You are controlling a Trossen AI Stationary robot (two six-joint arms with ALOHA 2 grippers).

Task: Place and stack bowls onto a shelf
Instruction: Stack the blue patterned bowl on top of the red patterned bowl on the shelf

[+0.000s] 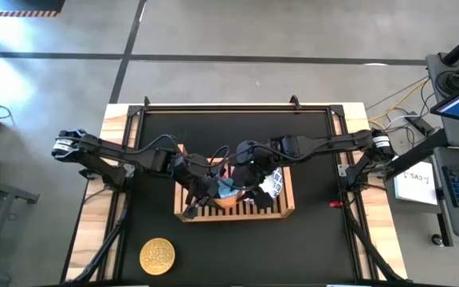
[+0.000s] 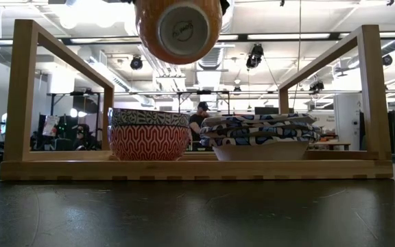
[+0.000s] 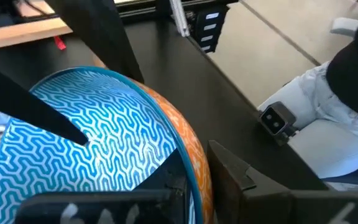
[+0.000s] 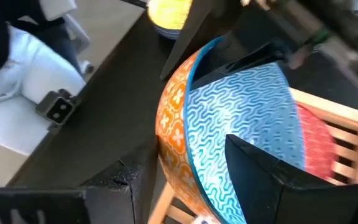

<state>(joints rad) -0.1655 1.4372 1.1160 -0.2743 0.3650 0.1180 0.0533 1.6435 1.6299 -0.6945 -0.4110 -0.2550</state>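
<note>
Between both arms' jaws, orange bowl (image 2: 179, 29) aloft

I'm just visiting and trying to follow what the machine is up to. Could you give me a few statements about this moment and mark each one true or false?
1. An orange bowl with a blue patterned inside hangs in the air above the wooden shelf. True.
2. A yellow bowl is inside the shelf. False: it sits alone on the black table, in front of the shelf.
3. Both arms meet over the shelf. True: the left gripper and right gripper are both at the orange bowl.
4. A red patterned bowl in the shelf has another bowl nested in it. True.
5. The blue-and-white bowls lie spread over the table. False: they are stacked inside the shelf.
</note>
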